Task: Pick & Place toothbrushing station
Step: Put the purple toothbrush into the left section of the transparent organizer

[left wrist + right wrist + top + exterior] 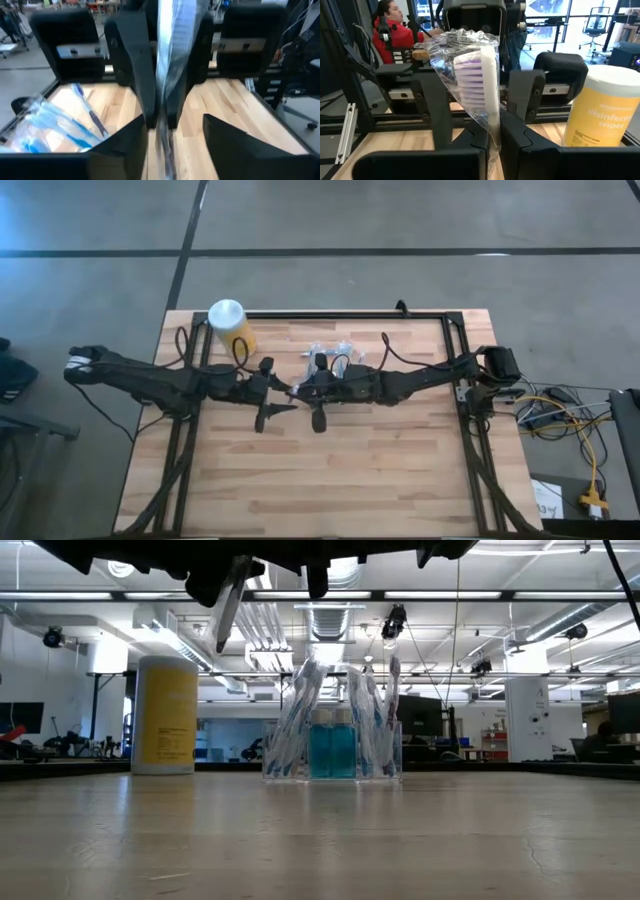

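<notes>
honestly the move here is to keep the right gripper [492,135] clamped on the wrapped toothbrush [480,75] mid-frame, close the left gripper [172,132] on it, then carry it over the toothbrushing station [330,352] sitting just above centre and lower it straight.

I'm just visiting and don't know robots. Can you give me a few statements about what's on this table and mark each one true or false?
1. The right gripper is shut on a wrapped toothbrush. True.
2. The yellow canister lies on its side. False: it stands upright, white lid on top.
3. The toothbrushing station stands on the table with toothbrushes in it. True.
4. The left gripper holds the canister. False: its fingers flank the wrapped toothbrush, not the canister.
5. The station's middle looks red. False: it looks blue.
</notes>
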